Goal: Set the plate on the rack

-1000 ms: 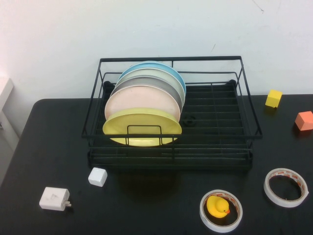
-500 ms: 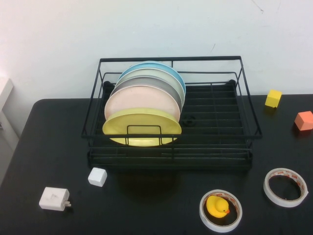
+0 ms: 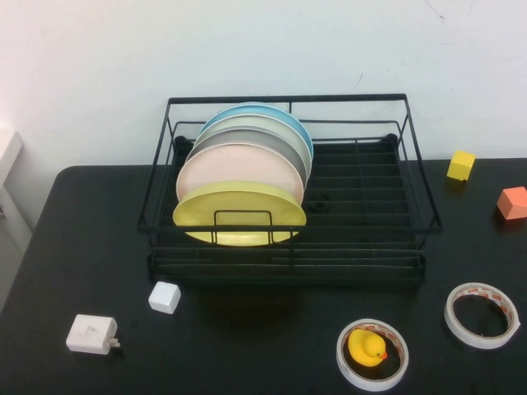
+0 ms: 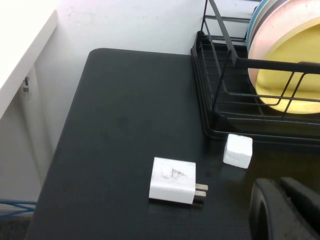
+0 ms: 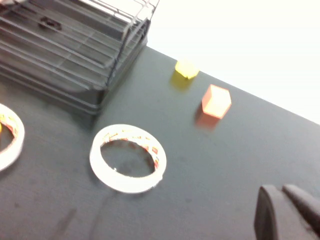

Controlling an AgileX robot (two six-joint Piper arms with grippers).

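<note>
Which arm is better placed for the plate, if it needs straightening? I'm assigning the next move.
Probably left. The plate lies in the rack's left half, and of the two wrist views it shows only in the left, above the left gripper. The right gripper hangs over the table's right side by a tape roll.

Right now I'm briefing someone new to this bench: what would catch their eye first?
The black rack at the table's middle back, with a fan of pastel plates leaning in its left half, the yellow plate frontmost. Next, the yellow duck inside a tape ring at front right. Both arms are out of the high view; the left hand hangs near the white charger, the right hand over bare table.
</note>
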